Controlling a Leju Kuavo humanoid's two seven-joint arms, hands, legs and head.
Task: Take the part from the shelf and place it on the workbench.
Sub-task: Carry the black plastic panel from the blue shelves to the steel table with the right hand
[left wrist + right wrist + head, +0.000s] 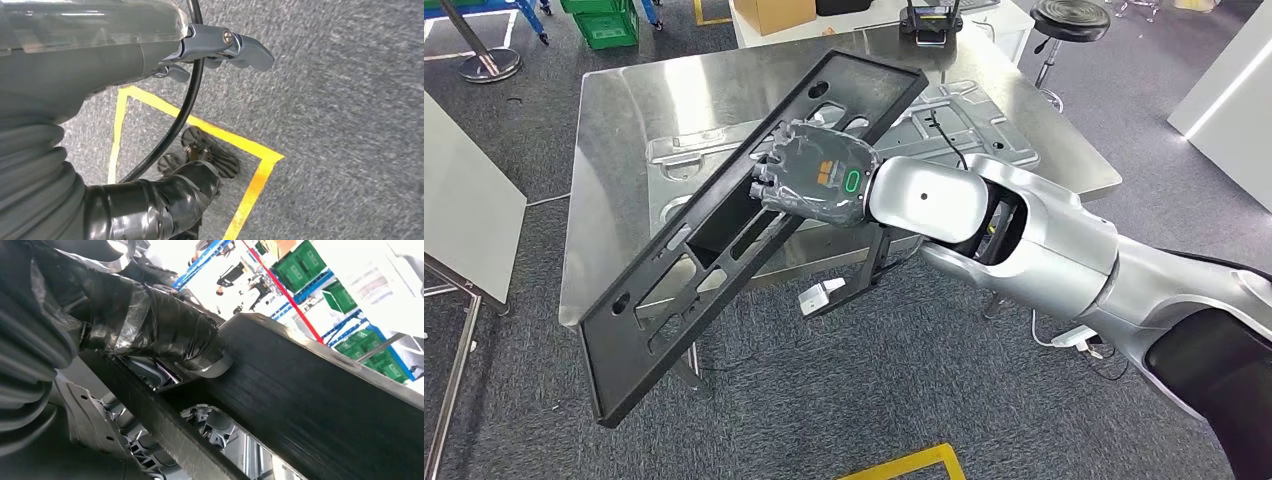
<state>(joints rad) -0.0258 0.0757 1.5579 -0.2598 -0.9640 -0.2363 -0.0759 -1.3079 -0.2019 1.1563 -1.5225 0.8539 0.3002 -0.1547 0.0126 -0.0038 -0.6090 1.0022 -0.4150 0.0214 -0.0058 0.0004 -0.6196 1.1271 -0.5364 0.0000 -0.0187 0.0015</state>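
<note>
From the head view I see my right hand (816, 178) gripping a long, flat black plastic panel with rectangular cut-outs (724, 245), its fingers hooked through one of the openings near the panel's middle. The panel is tilted and runs diagonally: its far end sits over the stainless-steel workbench (614, 120), while its near end juts out past the bench's front edge, above the grey carpeted floor (844, 400). I cannot tell whether the far end touches the bench. Under the panel, lying flat on the bench, is a stamped silver sheet-metal part (964, 120). In the right wrist view the dark, tape-wrapped fingers (165, 335) are curled and pressed against a black bar of the panel, clamping it, with the silver stamping visible through the opening beyond. My left hand (220, 47) hangs over the carpet, just above a yellow tape outline (250, 150); its grey fingers have nothing in them, but I cannot tell whether they are spread or drawn together.
</note>
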